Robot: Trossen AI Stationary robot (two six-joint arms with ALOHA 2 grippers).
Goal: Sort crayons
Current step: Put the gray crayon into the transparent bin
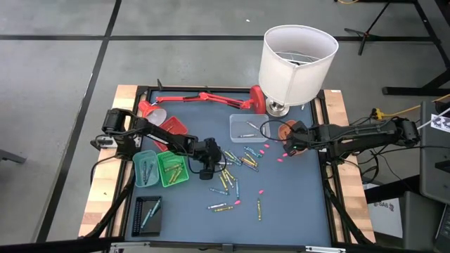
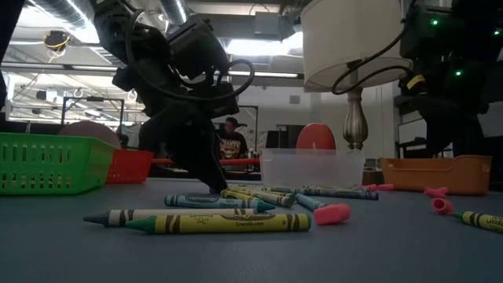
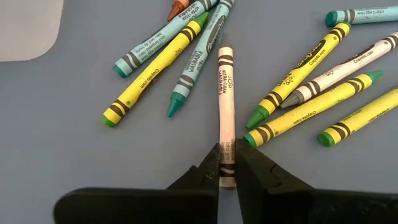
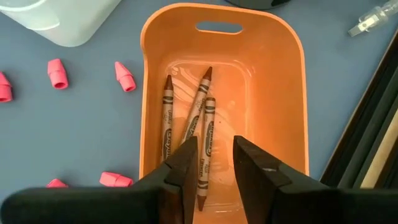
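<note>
Loose crayons (image 1: 235, 163) in yellow, green, blue and grey lie scattered on the blue table top. My left gripper (image 3: 227, 177) reaches down at the left edge of this scatter (image 1: 208, 169) and is shut on a pale pink crayon (image 3: 225, 106). My right gripper (image 4: 214, 168) hangs open over an orange tray (image 4: 292, 99) at the right (image 1: 292, 137). Three brown crayons (image 4: 186, 124) lie in that tray, and the fingers touch none of them. My left gripper pinches the pale pink crayon at its near end (image 3: 227, 163), one finger on each long side. The fingers slant down from the table's left and run roughly in line with the crayon. The crayon lies flat on the table, pointing away from the gripper.
A green tray (image 1: 172, 170), a teal tray (image 1: 146, 169) and a red tray (image 1: 174, 128) stand by the left arm. A clear tray (image 1: 246, 128) and a white-shaded lamp (image 1: 295, 60) stand at the back. A black tray (image 1: 148, 214) sits front left. Pink eraser caps (image 1: 261, 191) dot the table.
</note>
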